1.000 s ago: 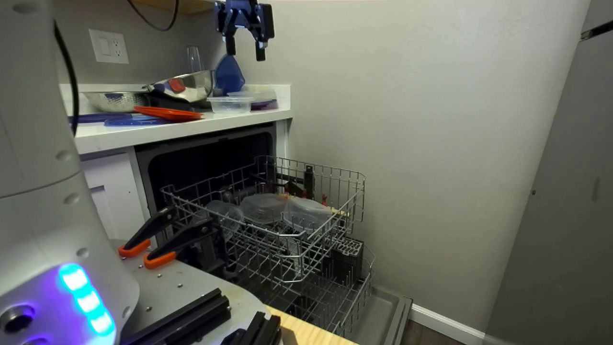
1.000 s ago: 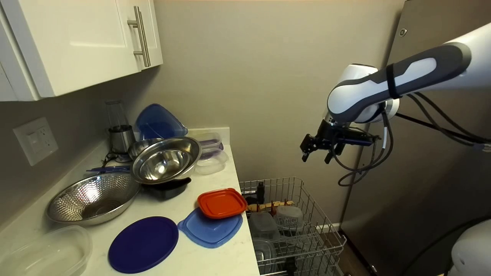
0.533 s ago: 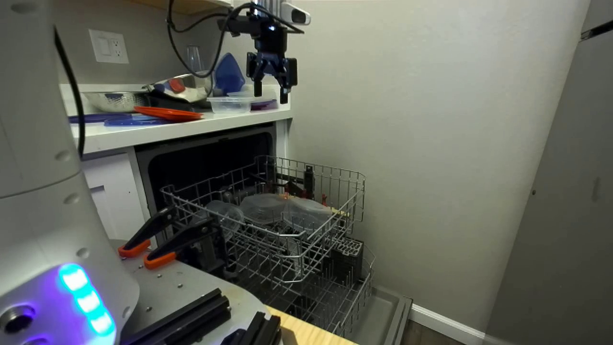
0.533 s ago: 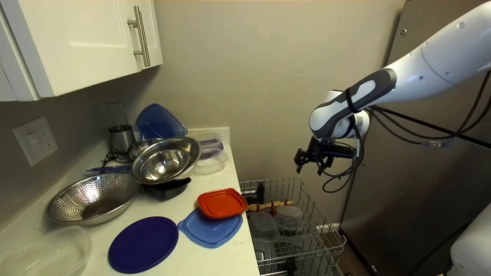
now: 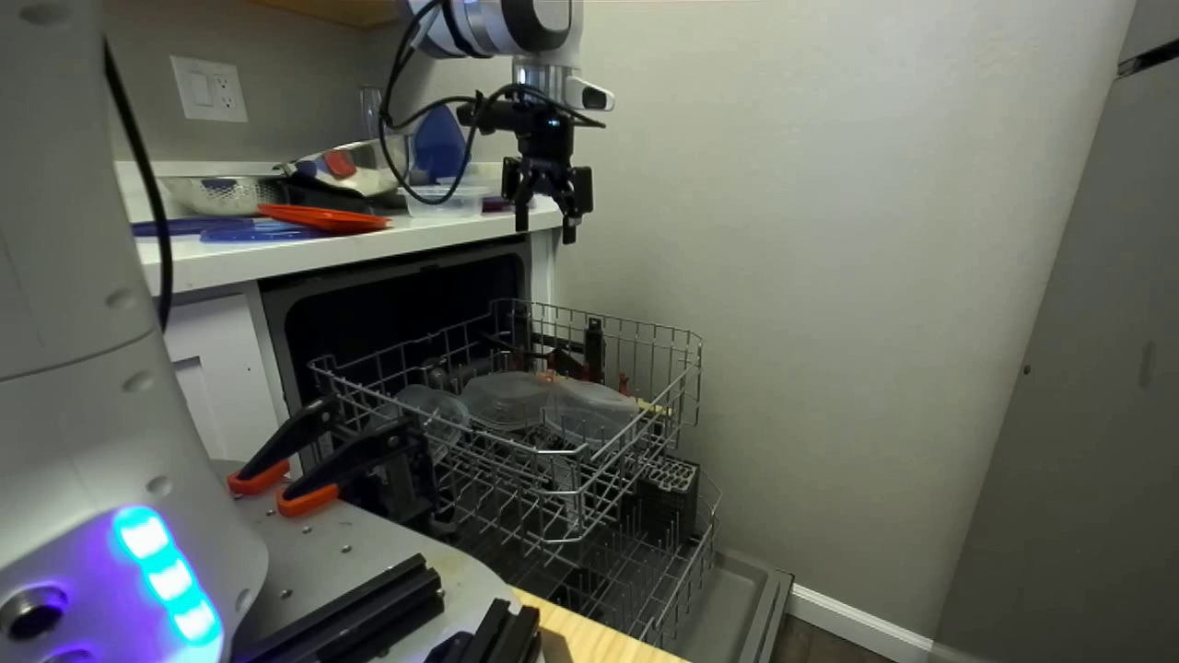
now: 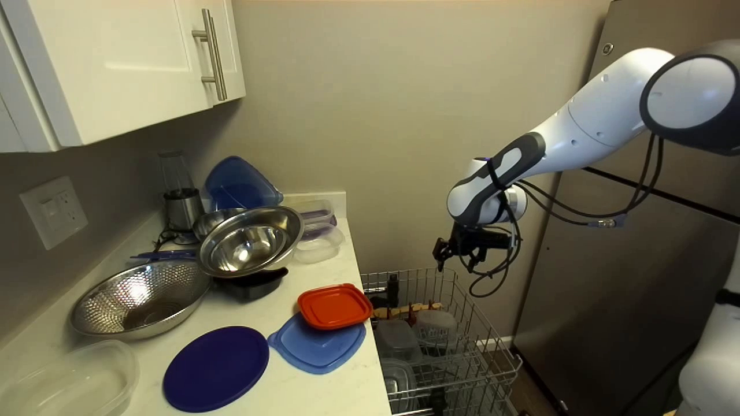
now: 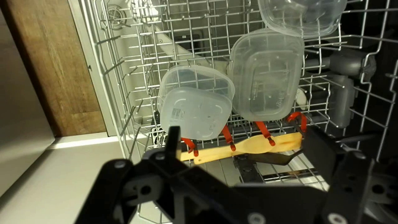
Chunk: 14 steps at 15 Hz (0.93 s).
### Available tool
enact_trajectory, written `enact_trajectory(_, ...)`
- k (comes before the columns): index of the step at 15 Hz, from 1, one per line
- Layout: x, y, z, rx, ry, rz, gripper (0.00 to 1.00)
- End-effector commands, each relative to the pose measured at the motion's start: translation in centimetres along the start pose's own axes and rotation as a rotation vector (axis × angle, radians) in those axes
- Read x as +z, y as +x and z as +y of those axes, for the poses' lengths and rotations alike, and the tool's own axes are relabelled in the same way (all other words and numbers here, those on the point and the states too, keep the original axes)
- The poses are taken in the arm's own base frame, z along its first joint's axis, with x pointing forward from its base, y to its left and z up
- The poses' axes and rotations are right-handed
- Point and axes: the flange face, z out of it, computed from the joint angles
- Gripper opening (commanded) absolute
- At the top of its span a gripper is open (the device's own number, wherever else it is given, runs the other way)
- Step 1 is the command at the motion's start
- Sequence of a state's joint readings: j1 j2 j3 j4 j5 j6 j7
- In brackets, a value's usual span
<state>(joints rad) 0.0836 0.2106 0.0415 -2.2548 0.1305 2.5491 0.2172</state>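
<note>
The pincer (image 5: 545,233) is seen released and spread wide above the upper rack (image 5: 562,452), in which clear plastic containers (image 7: 267,77) and a wooden spoon (image 7: 255,144) are placed.

Kitchen: loaded dishwasher rack (image 5: 564,452), steel bowls (image 6: 248,242) on countertop (image 6: 251,315), wall cabinet (image 6: 133,58).

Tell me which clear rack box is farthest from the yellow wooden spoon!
The rounded, clear plastic container at the wrist view's top edge; the oblong one and the cloudy one lie nearer.

The arm (image 6: 601,112) was white with dark grey trim (image 6: 535,145), looped black cables (image 6: 516,240), a black gripper (image 5: 545,228) and glowing blue lights (image 5: 169,582).
</note>
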Motion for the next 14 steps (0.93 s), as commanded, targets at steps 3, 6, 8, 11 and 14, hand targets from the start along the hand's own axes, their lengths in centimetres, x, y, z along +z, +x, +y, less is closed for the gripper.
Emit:
enact_trajectory(3, 3.4, 1.7, 0.0, -0.005, 0.004, 0.089, 1.0)
enact_trajectory(6, 5.0, 2.0, -0.1, -0.001, 0.019, 0.093, 1.0)
enact_trajectory(8, 4.9, 1.8, 0.1, -0.004, 0.004, 0.075, 1.0)
enact_trajectory(11, 5.6, 2.0, -0.1, -0.004, 0.004, 0.07, 1.0)
enact_trajectory(14, 5.5, 2.2, -0.1, -0.004, 0.005, 0.072, 1.0)
